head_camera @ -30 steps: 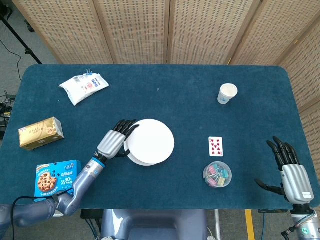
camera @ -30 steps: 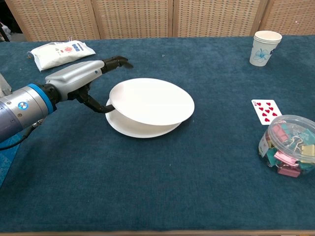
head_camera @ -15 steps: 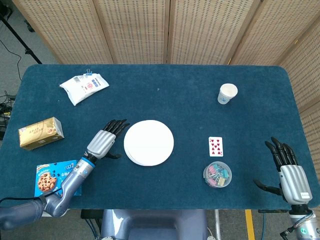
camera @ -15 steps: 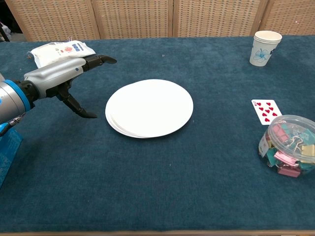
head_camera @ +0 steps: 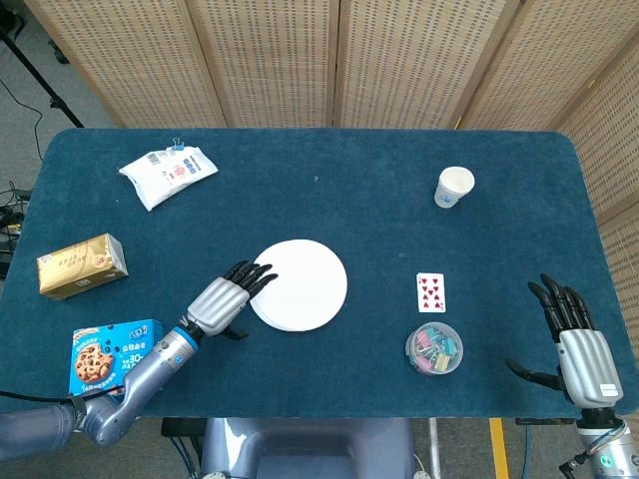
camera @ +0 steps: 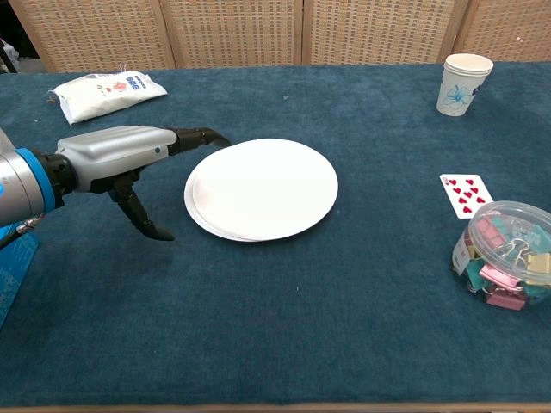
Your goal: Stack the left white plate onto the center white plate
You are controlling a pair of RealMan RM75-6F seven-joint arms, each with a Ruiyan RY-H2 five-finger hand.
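Observation:
Two white plates lie stacked at the table's middle, the top plate (head_camera: 299, 283) (camera: 263, 187) flat on the lower plate (camera: 200, 219), whose rim peeks out at the left. My left hand (head_camera: 222, 299) (camera: 120, 157) hovers just left of the stack, open, fingers stretched toward the rim and thumb hanging down, holding nothing. My right hand (head_camera: 577, 340) stands open near the table's front right corner, far from the plates; the chest view does not show it.
A paper cup (head_camera: 454, 187) stands at the back right. A playing card (head_camera: 430, 290) and a tub of binder clips (head_camera: 434, 348) lie right of the plates. A white pouch (head_camera: 167, 176), a gold box (head_camera: 83, 265) and a blue cookie box (head_camera: 113, 354) occupy the left side.
A second ago my left hand held the top plate tilted over the lower one. It let the plate down flat, drew back left, and now reaches toward the rim again.

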